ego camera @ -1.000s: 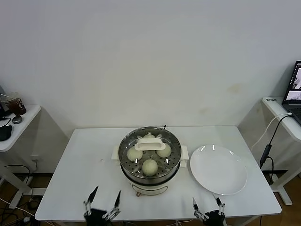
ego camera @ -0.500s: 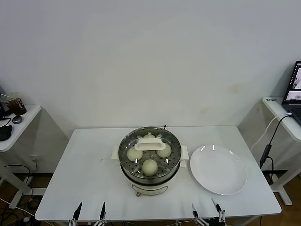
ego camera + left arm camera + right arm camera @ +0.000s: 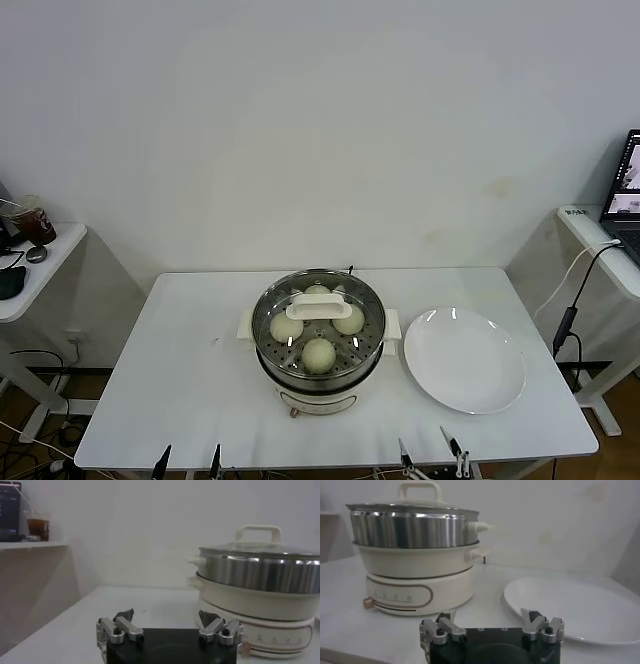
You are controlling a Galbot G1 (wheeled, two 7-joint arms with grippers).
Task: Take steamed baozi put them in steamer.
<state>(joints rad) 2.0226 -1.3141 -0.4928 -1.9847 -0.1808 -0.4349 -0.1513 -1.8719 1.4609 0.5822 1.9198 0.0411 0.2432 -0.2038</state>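
The steel steamer [image 3: 318,340] stands mid-table on its white base, closed by a glass lid with a white handle [image 3: 318,305]. Through the lid I see three pale baozi [image 3: 318,353] on the perforated tray, with a fourth partly hidden behind the handle. The steamer also shows in the left wrist view [image 3: 257,595] and in the right wrist view [image 3: 415,555]. My left gripper [image 3: 187,463] and right gripper [image 3: 430,455] are both open and empty at the table's near edge, only their fingertips showing. In the wrist views the left gripper [image 3: 166,616] and right gripper [image 3: 490,616] stand apart from the steamer.
An empty white plate [image 3: 464,360] lies right of the steamer and also shows in the right wrist view [image 3: 570,607]. Side tables stand left [image 3: 30,270] and right [image 3: 600,245] of the main table, with cables hanging at the right.
Both grippers have drawn back toward me, the left one also lower, now barely showing at the near edge. The steamer, lid, baozi and plate have not moved.
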